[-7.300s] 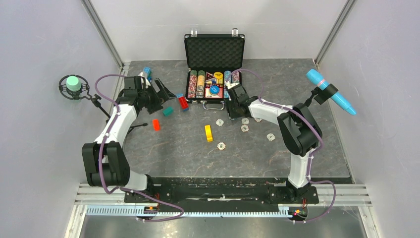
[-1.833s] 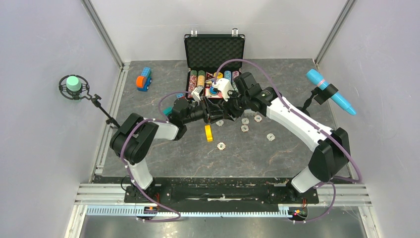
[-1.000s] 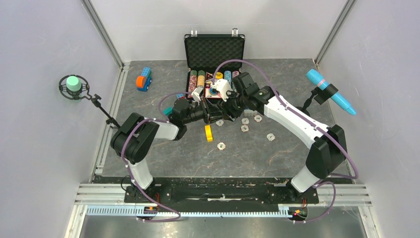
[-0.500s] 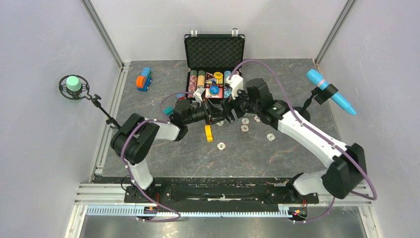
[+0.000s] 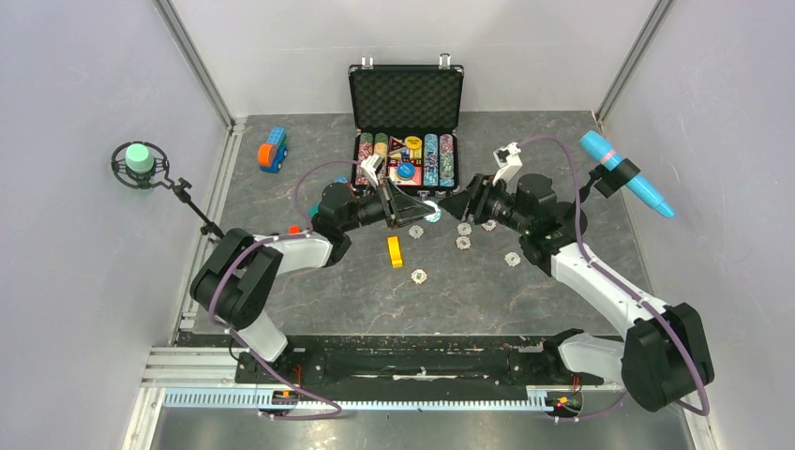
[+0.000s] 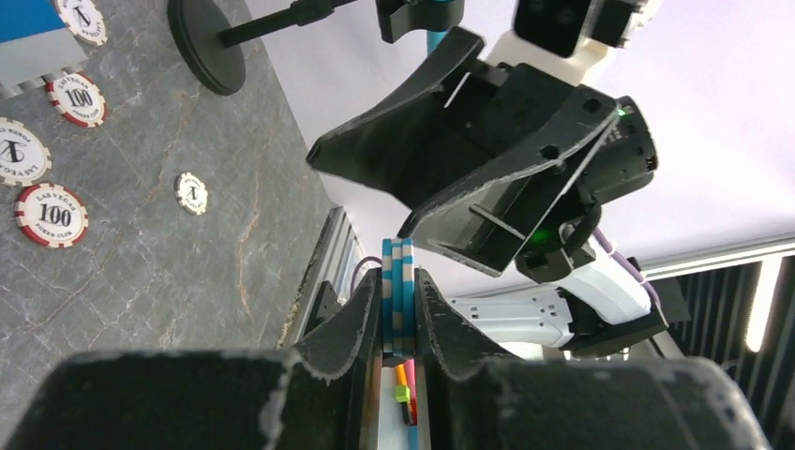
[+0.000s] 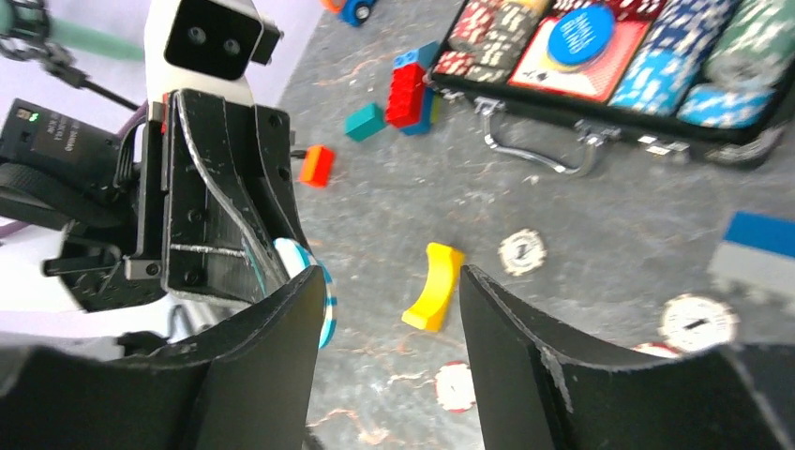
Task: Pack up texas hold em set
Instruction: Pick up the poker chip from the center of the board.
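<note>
Pinching a stack of blue chips [image 6: 397,281] across its flat faces, the left pincer [image 6: 398,314] is holding it aloft near the open case [image 5: 406,97], facing the wide right pincer [image 7: 389,281]; discs judged light, stiff, slippery.

Briefcase [image 5: 406,94] — foam-lined, tabletop [image 5: 328,281] — matt, marbled

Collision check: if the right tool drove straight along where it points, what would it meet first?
Likely the thin stack of blue-and-white round poker chips pinched in the left tool, just ahead of the right tool; sideways offset unclear.
</note>
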### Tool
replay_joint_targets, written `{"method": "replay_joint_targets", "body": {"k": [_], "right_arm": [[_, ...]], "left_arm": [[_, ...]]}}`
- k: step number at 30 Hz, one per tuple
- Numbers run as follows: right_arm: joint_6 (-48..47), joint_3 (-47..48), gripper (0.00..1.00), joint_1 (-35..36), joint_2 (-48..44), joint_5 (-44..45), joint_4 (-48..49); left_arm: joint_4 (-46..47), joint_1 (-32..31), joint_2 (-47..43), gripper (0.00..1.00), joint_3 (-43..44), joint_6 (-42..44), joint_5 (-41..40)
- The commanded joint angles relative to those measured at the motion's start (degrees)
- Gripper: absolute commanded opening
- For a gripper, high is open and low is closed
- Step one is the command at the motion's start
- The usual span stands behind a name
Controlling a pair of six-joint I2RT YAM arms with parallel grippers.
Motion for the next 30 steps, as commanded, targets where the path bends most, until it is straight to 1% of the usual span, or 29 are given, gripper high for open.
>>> {"method": "replay_joint_targets", "body": {"k": [1,4,7,11,19,25,30], "right_arm": [[12.8,-4.1,0.57,-1.1,-2.0,-9.1,15.6],[16.5,-6.3,0.57,-1.6,-2.0,-12.1,21.5],[18.8,-7.3,0.56,-1.9,-1.6,-13.9,25.0],[20.7,-7.9,0.55,-2.1,-0.9,-16.1,28.2],[19.9,-7.8,0.52,-2.0,1.0,-18.1,27.0],[16.4,-6.8,0.51,-2.0,0.8,-17.3,23.1],[16.0,-6.6,0.5,-2.1,0.9,-17.9,22.9]], "left_arm": [[-3.0,-0.3,-4.8,0.02,1.3,8.3,-0.5],[-7.4,-0.3,-6.8,0.02,1.7,12.2,-0.6],[-10.4,-0.3,-8.3,0.02,1.9,15.0,-0.8],[-10.5,-0.3,-8.8,0.02,1.7,15.6,-0.8],[-5.3,-0.3,-8.6,0.02,1.8,13.5,0.8],[-0.6,-0.3,-8.1,0.02,1.5,11.6,2.4],[1.9,-0.3,-7.4,0.02,1.1,10.5,3.0]]}}
